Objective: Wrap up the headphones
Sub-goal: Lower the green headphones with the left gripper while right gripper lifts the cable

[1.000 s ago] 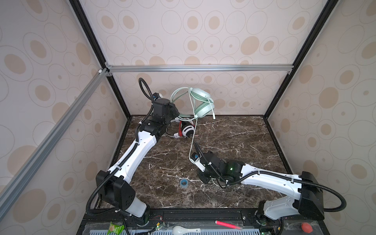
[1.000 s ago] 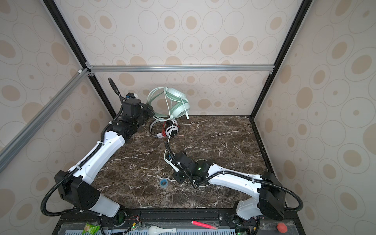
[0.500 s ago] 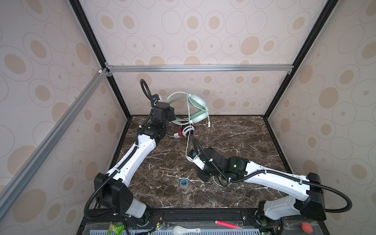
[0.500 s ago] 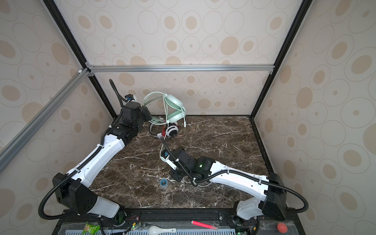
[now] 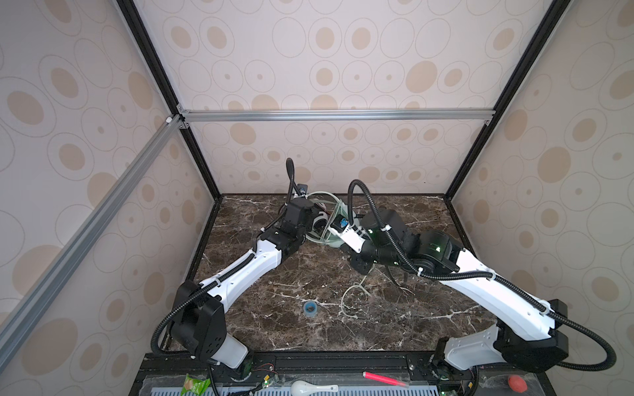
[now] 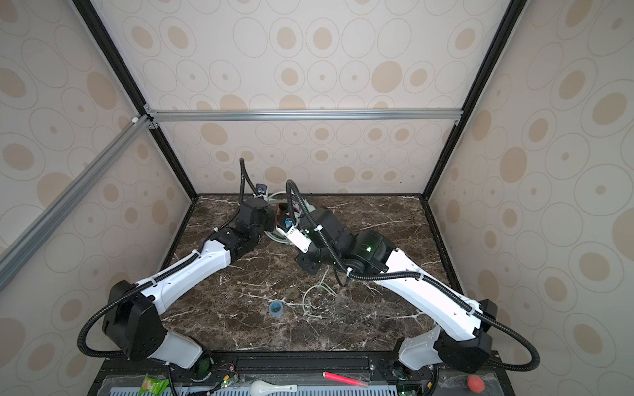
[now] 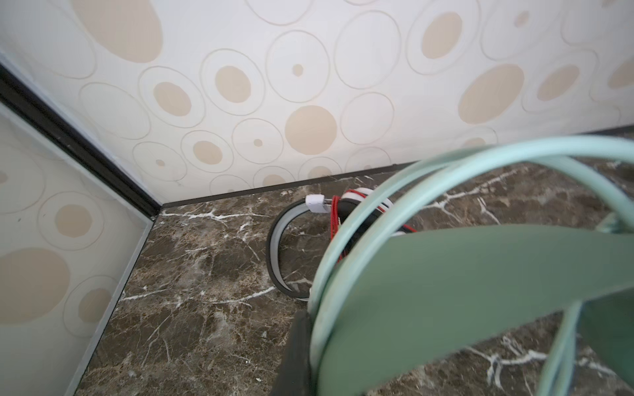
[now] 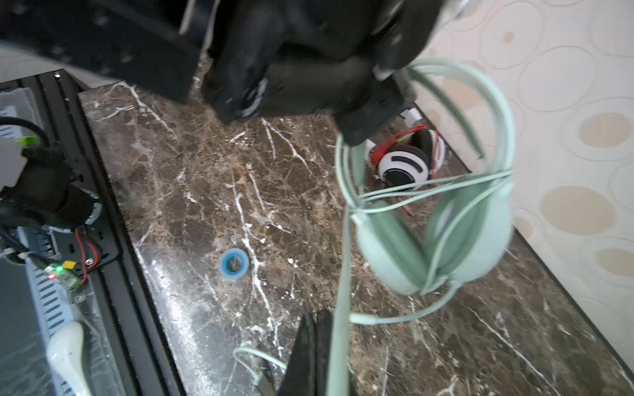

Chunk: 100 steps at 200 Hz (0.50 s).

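While hung clear of the counter [image 5: 274, 329] near the middle of its back edge: mint-green headphones [image 8: 429, 240], gripped at the headband by the left gripper [image 8: 358, 135], fingers clamped tight on the band, ear cups pressed together and dangling below. Pale cord [image 8: 344, 274] looped several times round cups and band, then stretched taut to the right gripper [image 8: 314, 353], fingers squeezed narrow with the cord running along them, seemingly pinched there. Slack end of that cord curled on the marble toward the front edge, near a blue ring [image 5: 310, 307]. Just behind the hanging pair, close to the back edge: white-and-black headphones [image 8: 404, 164], lying on the counter, thin red cord [image 8: 391, 139] bunched around the cups, touched by neither gripper. Beyond the front edge, on the rig's base: a white spoon [image 5: 314, 388] and a red stick [image 5: 384, 379].
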Available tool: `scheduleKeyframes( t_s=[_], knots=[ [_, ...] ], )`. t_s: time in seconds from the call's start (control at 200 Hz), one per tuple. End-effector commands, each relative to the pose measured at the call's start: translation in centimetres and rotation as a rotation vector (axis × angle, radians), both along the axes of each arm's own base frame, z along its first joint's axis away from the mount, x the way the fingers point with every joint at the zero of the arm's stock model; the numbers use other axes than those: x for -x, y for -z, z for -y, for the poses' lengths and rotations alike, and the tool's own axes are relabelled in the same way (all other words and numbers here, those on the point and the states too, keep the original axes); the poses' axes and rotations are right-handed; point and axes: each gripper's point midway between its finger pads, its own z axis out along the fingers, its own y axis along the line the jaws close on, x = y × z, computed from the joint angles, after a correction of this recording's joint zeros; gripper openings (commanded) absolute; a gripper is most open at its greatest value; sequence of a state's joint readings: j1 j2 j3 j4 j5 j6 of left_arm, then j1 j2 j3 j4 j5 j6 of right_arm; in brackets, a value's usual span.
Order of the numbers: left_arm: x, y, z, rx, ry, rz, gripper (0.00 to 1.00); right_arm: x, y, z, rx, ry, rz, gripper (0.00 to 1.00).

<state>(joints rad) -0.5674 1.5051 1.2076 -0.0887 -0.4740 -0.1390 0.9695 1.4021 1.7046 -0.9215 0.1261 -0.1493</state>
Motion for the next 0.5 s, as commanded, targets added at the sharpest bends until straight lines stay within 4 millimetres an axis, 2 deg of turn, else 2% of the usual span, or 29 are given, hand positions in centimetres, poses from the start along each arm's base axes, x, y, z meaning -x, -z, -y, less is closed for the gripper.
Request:
scheduleKeyframes(
  t_s=[0.0,0.215,0.495],
  knots=[
    [0.3,-3.5,-0.7,-0.005,0.002,0.114,0.0,-1.3,-0.3,2.2,0.098,0.023,0.016,0.0],
    [2.9,-3.5,1.3,-0.057,0.161,0.096,0.0,-5.3,-0.9,5.0,0.167,0.148,0.047,0.0],
    [5.6,-4.6,2.1,-0.038,0.304,0.07,0.0,-9.9,-1.8,7.4,0.146,0.279,0.05,0.05]
  ],
)
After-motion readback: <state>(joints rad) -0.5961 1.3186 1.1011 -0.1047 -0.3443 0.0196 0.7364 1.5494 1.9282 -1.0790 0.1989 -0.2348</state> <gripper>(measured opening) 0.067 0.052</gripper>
